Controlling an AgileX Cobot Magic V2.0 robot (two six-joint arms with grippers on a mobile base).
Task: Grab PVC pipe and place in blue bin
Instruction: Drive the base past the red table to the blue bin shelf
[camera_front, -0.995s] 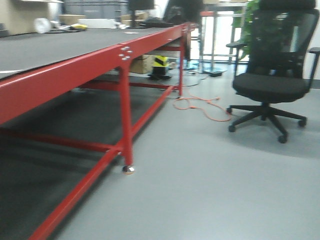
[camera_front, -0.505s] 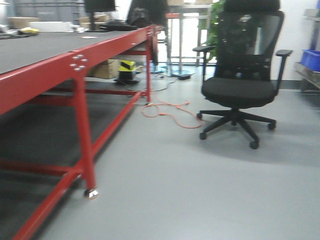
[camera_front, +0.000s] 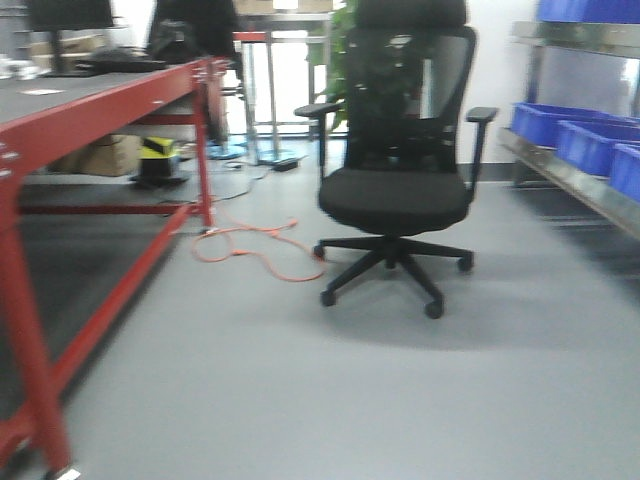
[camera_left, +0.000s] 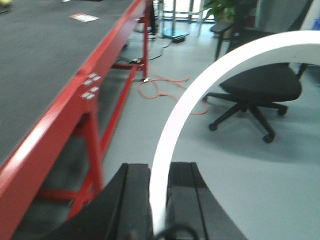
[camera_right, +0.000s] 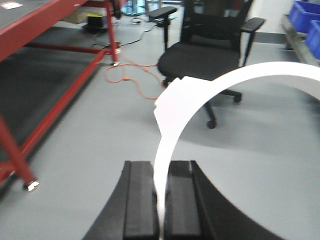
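Observation:
A white curved PVC pipe (camera_left: 195, 95) rises from between the black jaws of my left gripper (camera_left: 159, 170), which is shut on it, and arcs up to the right. My right gripper (camera_right: 160, 167) is shut on a second white PVC pipe (camera_right: 175, 110), whose arc widens into a squared-off block partway up before sweeping right. Blue bins (camera_front: 590, 140) sit on a metal shelf at the right of the front view, and also show at the top right of the right wrist view (camera_right: 306, 12). Neither gripper shows in the front view.
A long red-framed table (camera_front: 110, 95) with a dark top runs along the left. A black office chair (camera_front: 400, 190) stands mid-floor on its wheeled base. An orange cable (camera_front: 250, 250) lies coiled on the grey floor between them.
The front view has swung right: the red table slid toward the left edge, the chair moved to the centre, and the shelf with blue bins came into view.

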